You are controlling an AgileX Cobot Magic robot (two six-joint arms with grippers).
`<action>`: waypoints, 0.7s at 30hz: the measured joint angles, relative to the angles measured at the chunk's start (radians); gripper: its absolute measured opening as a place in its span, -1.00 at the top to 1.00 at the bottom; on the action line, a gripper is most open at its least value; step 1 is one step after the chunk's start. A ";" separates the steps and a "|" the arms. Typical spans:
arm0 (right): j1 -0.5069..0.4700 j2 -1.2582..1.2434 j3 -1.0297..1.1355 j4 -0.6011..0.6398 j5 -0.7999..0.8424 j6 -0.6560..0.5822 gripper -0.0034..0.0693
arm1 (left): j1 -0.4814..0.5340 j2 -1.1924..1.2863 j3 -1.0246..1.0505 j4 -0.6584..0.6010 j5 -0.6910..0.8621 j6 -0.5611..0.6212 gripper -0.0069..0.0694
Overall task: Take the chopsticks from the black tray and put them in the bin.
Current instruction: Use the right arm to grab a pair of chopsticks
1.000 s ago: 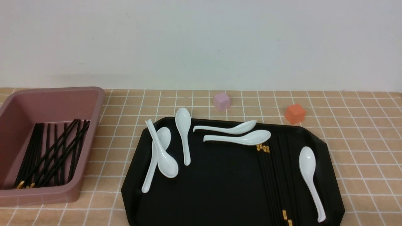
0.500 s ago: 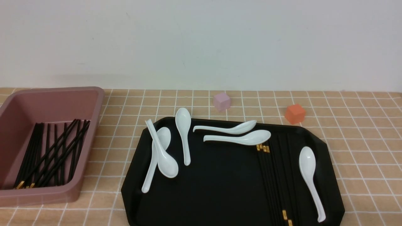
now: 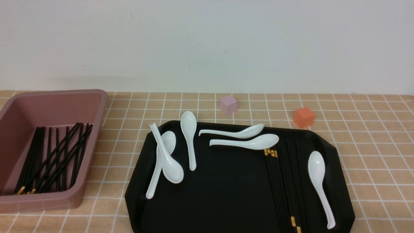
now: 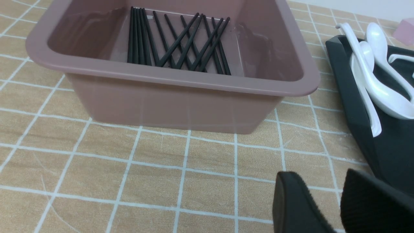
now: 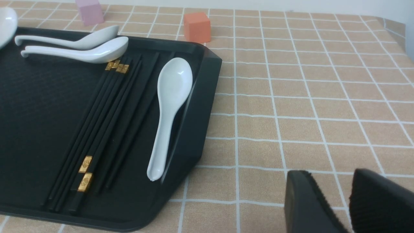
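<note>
The black tray [image 3: 226, 197] lies in the middle of the table. Several black chopsticks [image 3: 284, 184] with gold bands lie side by side on its right part, next to a white spoon; they also show in the right wrist view [image 5: 106, 113]. The pink bin [image 3: 48, 200] stands at the left and holds several more chopsticks [image 3: 51, 158], which also show in the left wrist view [image 4: 178, 42]. Neither gripper shows in the front view. My left gripper [image 4: 318, 181] hovers over the tablecloth between bin [image 4: 181, 100] and tray [image 4: 355, 97], jaws slightly apart and empty. My right gripper [image 5: 330, 178] is over the cloth right of the tray [image 5: 194, 123], jaws slightly apart and empty.
Several white soup spoons lie on the tray, one [image 3: 318, 184] right beside the chopsticks and one [image 3: 245, 140] touching their far ends, with another just behind it. A pink cube [image 3: 228, 104] and an orange cube [image 3: 304, 117] sit on the checked cloth behind the tray.
</note>
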 joint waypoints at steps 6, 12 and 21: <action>0.000 0.000 0.000 0.000 0.000 0.000 0.25 | 0.000 0.000 0.000 0.000 0.000 0.000 0.19; 0.000 0.000 0.000 -0.043 -0.009 0.000 0.25 | 0.000 0.000 0.000 0.000 0.000 0.000 0.19; 0.000 0.000 0.005 0.378 -0.201 0.420 0.25 | 0.000 0.000 0.000 0.000 0.000 0.000 0.19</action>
